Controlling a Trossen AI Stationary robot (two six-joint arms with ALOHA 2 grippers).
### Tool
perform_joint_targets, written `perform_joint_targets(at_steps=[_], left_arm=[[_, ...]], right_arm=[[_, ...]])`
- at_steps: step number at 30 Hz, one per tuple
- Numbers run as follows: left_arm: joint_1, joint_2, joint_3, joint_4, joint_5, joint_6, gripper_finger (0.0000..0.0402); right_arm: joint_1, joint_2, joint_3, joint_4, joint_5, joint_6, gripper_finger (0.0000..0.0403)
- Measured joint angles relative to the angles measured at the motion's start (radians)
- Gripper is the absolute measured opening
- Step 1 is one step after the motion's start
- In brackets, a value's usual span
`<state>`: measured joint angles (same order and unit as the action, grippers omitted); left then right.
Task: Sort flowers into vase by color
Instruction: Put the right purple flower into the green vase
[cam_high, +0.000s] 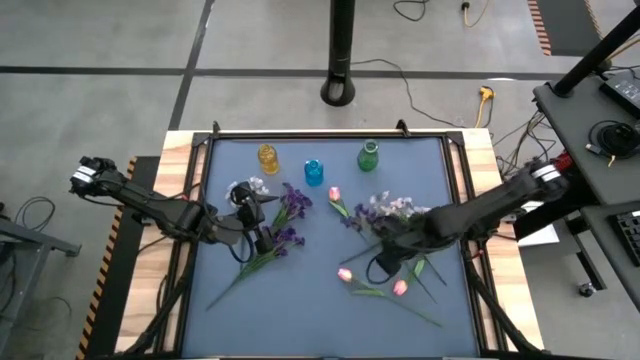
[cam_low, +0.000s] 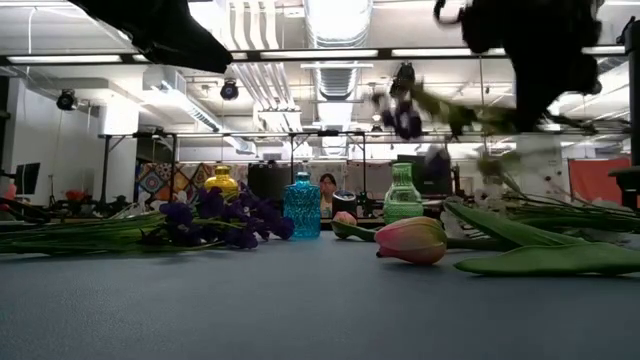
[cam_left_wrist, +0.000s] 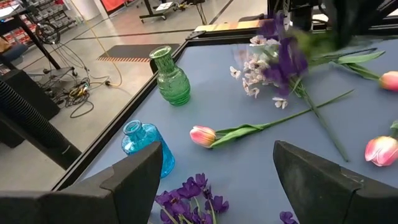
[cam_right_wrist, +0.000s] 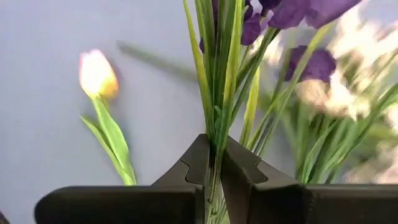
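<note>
My right gripper (cam_right_wrist: 216, 160) is shut on a dark purple flower stem; its blooms (cam_left_wrist: 283, 55) hang in the air above the white-lavender sprigs (cam_left_wrist: 255, 73) on the mat's right half. My left gripper (cam_left_wrist: 217, 154) is open and hovers over a bunch of purple flowers (cam_high: 291, 207) lying flat on the mat's left half. Pink tulips (cam_high: 345, 273) (cam_high: 400, 288) lie near the mat's front, and another (cam_left_wrist: 203, 135) lies near the blue vase (cam_high: 314, 171). The yellow vase (cam_high: 268, 155) and green vase (cam_high: 369, 155) stand upright along the far edge. My right gripper pinches the purple flower's green stem and leaves (cam_right_wrist: 217, 140) between its two fingers, which lie across the stem. The blooms (cam_low: 405, 120) are lifted clear of the mat, with the stem tilted up away from the fingers.
The blue mat (cam_high: 300, 300) is framed by a raised black border, with wooden table edges outside it. Long green leaves and a tulip (cam_low: 412, 240) lie in front of the low camera. A person sits far behind the vases in the room (cam_low: 327, 185).
</note>
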<state>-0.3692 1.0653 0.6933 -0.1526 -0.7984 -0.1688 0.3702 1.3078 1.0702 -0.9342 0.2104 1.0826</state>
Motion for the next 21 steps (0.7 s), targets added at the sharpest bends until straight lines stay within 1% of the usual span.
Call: perform_joint_targets(at_steps=[4, 5, 8, 9, 11, 16, 21], left_arm=[[0.000, 0.000, 0.000, 0.004, 0.003, 0.000, 0.0288], [0.000, 0.000, 0.000, 0.004, 0.003, 0.000, 0.0288], [0.000, -0.001, 0.000, 0.004, 0.004, -0.006, 0.0288], [0.000, -0.001, 0.003, 0.002, 0.004, -0.009, 0.0288], [0.000, -0.001, 0.014, 0.004, 0.007, -0.017, 0.0288], [0.000, 0.000, 0.033, 0.004, 0.023, -0.019, 0.0288], [0.000, 0.000, 0.035, 0.004, 0.024, -0.019, 0.0288]], right_arm=[[0.025, -0.115, -0.004, 0.003, 0.133, -0.021, 0.0022], [0.030, -0.140, -0.006, 0.003, 0.147, -0.020, 0.0022], [0.035, -0.207, -0.009, 0.009, 0.124, -0.009, 0.0022], [0.043, -0.230, -0.009, 0.036, 0.136, -0.012, 0.0022], [0.072, -0.276, -0.009, 0.129, 0.196, -0.054, 0.0022], [0.130, -0.353, -0.009, 0.332, 0.302, -0.296, 0.0022], [0.156, -0.364, -0.041, 0.531, 0.460, -0.585, 0.0022]])
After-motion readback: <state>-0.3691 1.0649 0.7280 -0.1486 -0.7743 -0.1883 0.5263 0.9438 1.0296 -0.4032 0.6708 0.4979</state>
